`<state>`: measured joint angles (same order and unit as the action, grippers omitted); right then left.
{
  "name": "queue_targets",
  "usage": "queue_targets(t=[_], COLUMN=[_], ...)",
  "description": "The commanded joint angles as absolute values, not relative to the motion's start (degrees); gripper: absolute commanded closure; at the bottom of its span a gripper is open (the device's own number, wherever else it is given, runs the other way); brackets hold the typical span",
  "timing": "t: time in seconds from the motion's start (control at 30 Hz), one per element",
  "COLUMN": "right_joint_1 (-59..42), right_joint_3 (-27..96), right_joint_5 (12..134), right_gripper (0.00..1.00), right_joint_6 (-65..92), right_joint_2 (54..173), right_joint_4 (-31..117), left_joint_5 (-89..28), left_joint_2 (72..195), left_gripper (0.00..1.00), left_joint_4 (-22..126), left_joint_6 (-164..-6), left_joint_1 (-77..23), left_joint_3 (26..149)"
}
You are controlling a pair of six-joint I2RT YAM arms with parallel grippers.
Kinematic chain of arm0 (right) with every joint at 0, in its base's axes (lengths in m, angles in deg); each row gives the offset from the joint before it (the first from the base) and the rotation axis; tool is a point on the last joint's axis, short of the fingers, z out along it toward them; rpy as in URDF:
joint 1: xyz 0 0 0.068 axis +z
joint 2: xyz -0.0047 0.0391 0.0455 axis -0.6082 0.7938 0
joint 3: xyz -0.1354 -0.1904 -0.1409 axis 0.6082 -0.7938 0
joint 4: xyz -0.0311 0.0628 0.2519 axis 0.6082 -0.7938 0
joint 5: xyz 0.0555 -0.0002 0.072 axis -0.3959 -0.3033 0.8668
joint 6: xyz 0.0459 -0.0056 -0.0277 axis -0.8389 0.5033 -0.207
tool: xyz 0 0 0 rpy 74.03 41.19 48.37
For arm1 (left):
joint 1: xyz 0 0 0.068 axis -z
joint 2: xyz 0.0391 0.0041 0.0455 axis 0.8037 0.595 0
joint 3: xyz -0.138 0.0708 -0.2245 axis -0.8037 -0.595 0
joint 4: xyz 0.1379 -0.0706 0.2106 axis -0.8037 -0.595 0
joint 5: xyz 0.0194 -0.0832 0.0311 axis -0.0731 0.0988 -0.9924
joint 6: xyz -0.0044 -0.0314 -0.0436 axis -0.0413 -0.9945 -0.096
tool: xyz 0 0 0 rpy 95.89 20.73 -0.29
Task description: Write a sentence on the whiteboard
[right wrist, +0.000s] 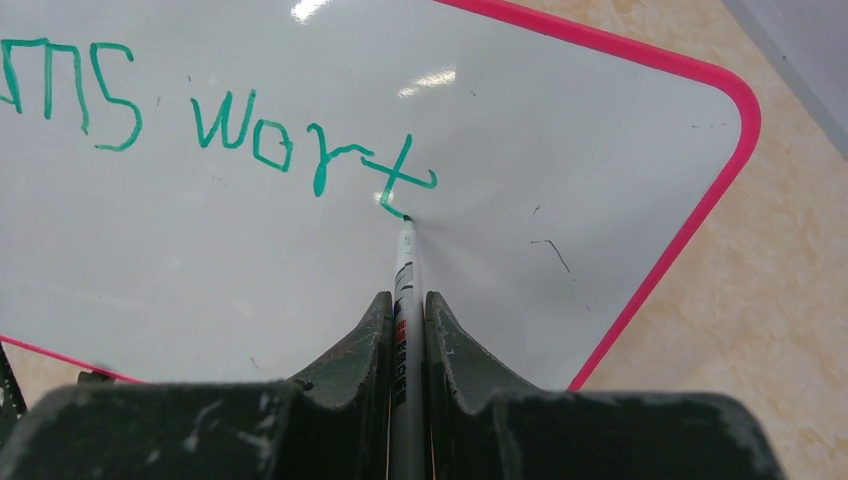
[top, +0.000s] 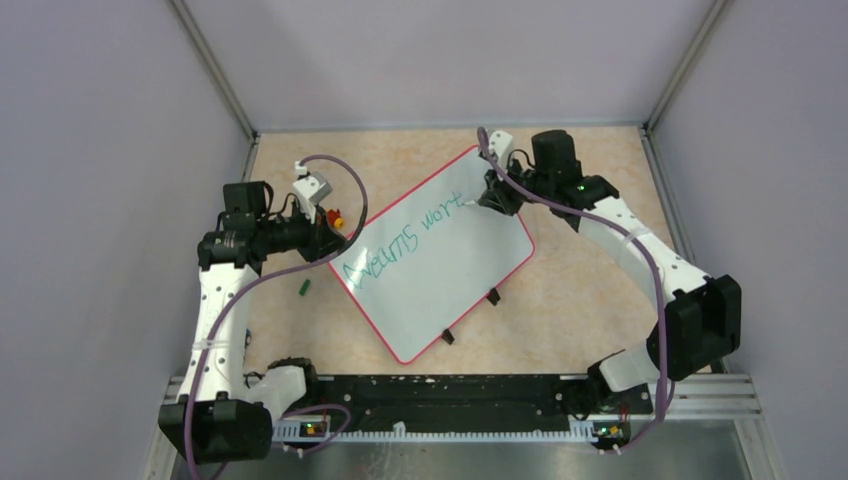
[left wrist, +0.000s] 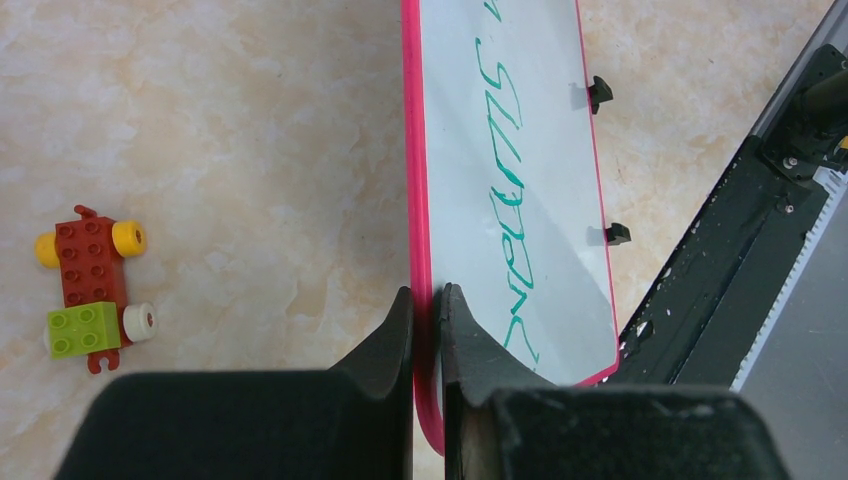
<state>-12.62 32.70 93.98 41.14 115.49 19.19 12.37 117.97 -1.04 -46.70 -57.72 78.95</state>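
Observation:
The whiteboard (top: 440, 270), white with a thin red rim, lies askew in the middle of the table. Green lettering of the sentence (top: 400, 240) runs along its far-left side and reads about "Dreams wort" (right wrist: 310, 150). My left gripper (left wrist: 427, 300) is shut on the board's red rim (left wrist: 412, 150) at its left corner. My right gripper (right wrist: 407, 305) is shut on a white marker (right wrist: 405, 270). The marker's tip touches the board at the foot of the last letter "t" (right wrist: 400, 185). In the top view the right gripper (top: 497, 198) sits over the board's far corner.
A small red brick car with yellow wheels and a green block (left wrist: 90, 285) lies on the table left of the board, also visible by the left wrist (top: 337, 215). A green marker cap (top: 304, 287) lies near the board's left edge. The black base rail (top: 440, 395) runs along the near edge.

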Motion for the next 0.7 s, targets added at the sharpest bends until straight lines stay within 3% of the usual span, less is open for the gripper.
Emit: queue_targets(t=[0.0, 0.67], right_joint_1=[-13.55, -13.55], right_joint_3=[35.9, 43.02], right_joint_5=[92.26, 92.25], right_gripper=[1.0, 1.0], right_joint_6=[42.34, 41.48], right_joint_2=[115.36, 117.88], right_joint_4=[20.18, 20.21], left_joint_5=[12.21, 12.2], left_joint_2=[117.68, 117.39], left_gripper=[1.0, 1.0], left_joint_4=[-0.71, -0.71], left_joint_6=[-45.25, -45.16], left_joint_1=[-56.82, -56.77], left_joint_3=[77.92, 77.85])
